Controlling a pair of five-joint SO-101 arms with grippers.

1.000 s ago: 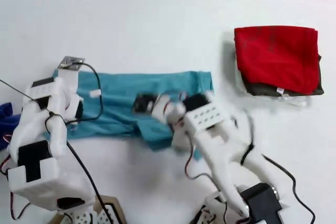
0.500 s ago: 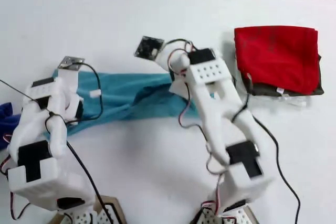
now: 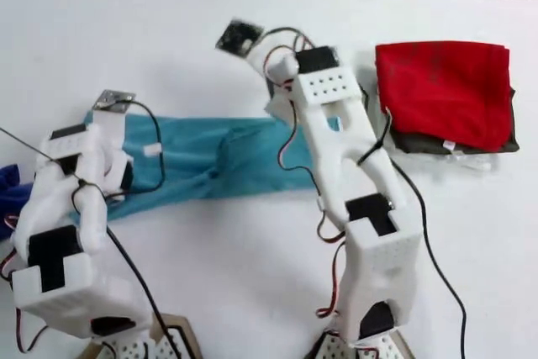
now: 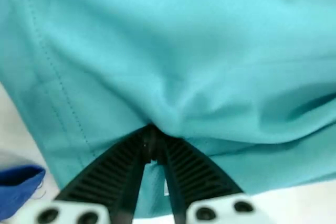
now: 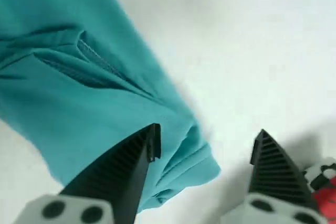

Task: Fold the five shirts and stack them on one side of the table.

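Shirt [image 3: 210, 161] pinched tight in left hand [image 4: 152, 136] — its other end beneath the right hand [image 5: 207, 132], jaws spread wide.

text: none legible | labels: none legible | numbers: none

Rumpled teal shirt [image 3: 202, 161], left arm [image 3: 67, 208] and right arm [image 3: 345, 157] over its ends, red shirt [image 3: 444, 90] atop stack [image 3: 471, 150]

Teal cloth shirt [image 3: 193, 157]: soft matt fabric, creased, with fine stitched seams.
Red folded cloth shirt [image 3: 441, 90]: matt fabric, smooth on top.
White table [image 3: 168, 31]: smooth, matt surface.
Left gripper [image 4: 152, 140]: black ribbed matt plastic on a white plastic base.
Right gripper [image 5: 207, 132]: the same ribbed black plastic.
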